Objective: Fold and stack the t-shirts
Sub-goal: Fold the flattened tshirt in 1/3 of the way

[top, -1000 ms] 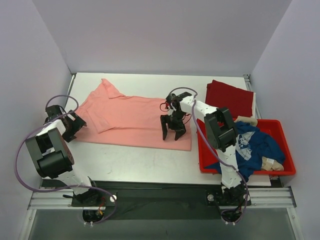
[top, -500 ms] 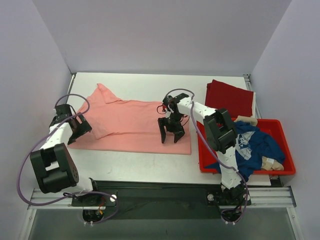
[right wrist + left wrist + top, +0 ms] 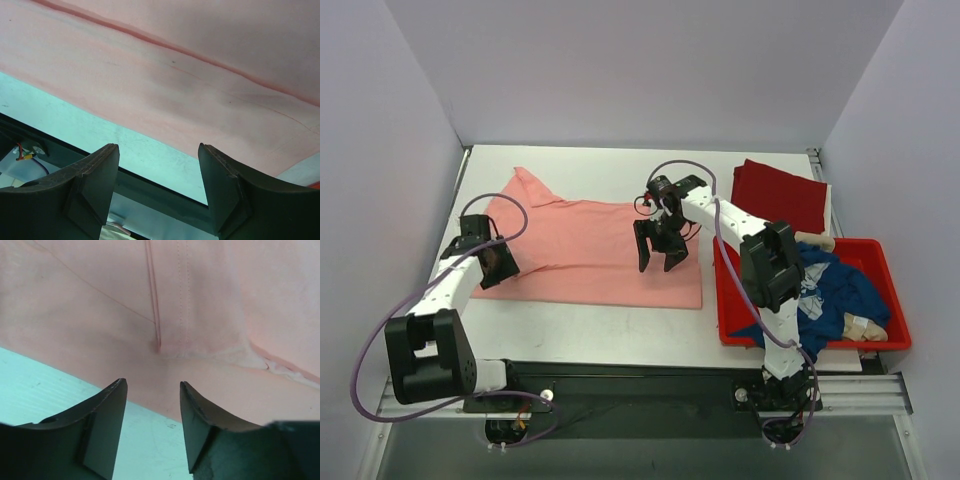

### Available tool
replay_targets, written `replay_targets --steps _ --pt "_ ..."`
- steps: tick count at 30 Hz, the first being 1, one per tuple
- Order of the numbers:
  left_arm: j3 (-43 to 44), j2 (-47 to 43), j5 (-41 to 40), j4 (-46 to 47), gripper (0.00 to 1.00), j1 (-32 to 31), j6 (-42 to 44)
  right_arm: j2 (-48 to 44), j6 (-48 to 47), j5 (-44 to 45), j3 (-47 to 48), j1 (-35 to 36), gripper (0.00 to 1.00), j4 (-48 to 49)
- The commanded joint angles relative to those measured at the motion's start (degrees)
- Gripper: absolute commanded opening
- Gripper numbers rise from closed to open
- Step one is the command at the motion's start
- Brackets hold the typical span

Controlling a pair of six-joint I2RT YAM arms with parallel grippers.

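the salmon-pink t-shirt [image 3: 585,250] lies flat on the worktop [image 3: 600,325] to the left of the red tub [image 3: 860,347]. its long axis runs straight away from the tub, collar and sleeves at the far end and hem at the end beside the tub.

the left claw [image 3: 498,266] sits at the sleeve end, farthest from the tub. its fingers are spread with nothing between them. in its wrist view the left claw [image 3: 152,405] straddles the shirt's near edge just below a sleeve seam; i cannot tell whether the tips touch cloth.

the right claw [image 3: 657,262] hangs over the end of the shirt nearest the tub, also spread and holding nothing. its wrist view shows the near edge of the cloth ahead of the fingertips.

each arm is nearer its own end, so a fold across the long axis likely needs both near corners pinched first.

the dark red t-shirt [image 3: 780,195] lies folded behind the tub, and the navy t-shirt [image 3: 835,290] is crumpled inside it.
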Motion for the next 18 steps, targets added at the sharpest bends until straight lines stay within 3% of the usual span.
replay_targets --steps 1,9,18 --pt "1.48 2.56 2.60 2.64 0.55 0.12 -0.51 -2.06 0.01 -0.22 1.12 -0.19 0.65 -3.16" --pt "4.03 8.98 4.10 3.44 0.51 0.03 -0.43 -2.85 0.01 0.30 -0.11 -0.27 0.65 -3.07" --pt "5.00 9.42 4.45 4.31 0.45 0.03 -0.51 -1.88 -0.07 -0.22 0.59 -0.27 0.65 -3.16"
